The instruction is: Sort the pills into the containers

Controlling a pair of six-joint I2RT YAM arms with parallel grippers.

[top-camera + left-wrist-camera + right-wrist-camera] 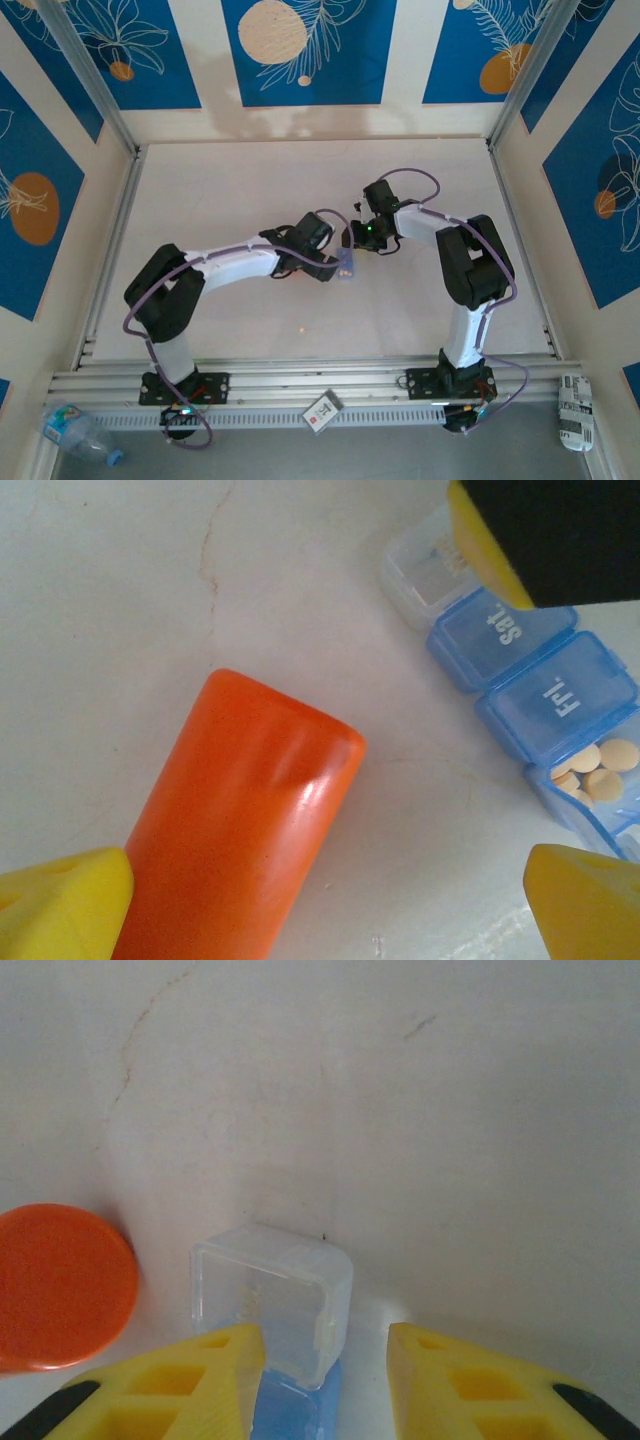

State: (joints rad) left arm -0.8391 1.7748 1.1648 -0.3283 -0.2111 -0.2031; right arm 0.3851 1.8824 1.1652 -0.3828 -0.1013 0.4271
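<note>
The white table [300, 180] looks nearly bare from overhead, with a pale-blue translucent plastic compartment strip [346, 265] between the wrists. Your left wrist view adds small yellowish-orange round pills [598, 770] in one uncovered cell, beside a lying orange plastic cylindrical bottle [240, 820]. The left gripper [325, 905] is spread wide and grips nothing. Your right wrist view shows the right gripper [322, 1345] narrowly parted astride the strip's clear end cell, with a gap on one side.

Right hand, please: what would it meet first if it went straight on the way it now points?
Probably the containers' clear end compartment, lying just ahead of the right hand; depth is unclear.
</note>
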